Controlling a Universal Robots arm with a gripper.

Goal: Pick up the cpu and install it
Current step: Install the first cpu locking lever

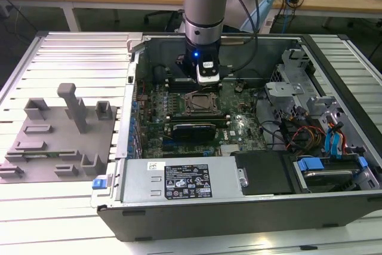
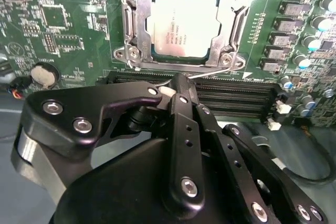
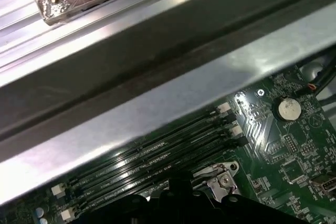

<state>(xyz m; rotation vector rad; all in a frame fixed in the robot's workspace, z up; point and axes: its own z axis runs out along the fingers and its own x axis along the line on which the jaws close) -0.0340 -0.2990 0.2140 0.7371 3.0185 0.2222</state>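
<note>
The cpu, a pale silver-white square, lies flat in the metal-framed socket on the green motherboard. The frame sits around its edges. In the second wrist view my gripper hangs just beside the socket. Its black fingers are closed together, and their tips touch the thin wire socket lever. Nothing shows between the fingers. In the exterior view the gripper stands inside the open computer case, right behind the socket.
Memory slots run beside the socket. A coin battery sits on the board. A long black card, the power supply and a drive cage with cables crowd the case. A grey moulded tray lies outside, at the exterior view's left.
</note>
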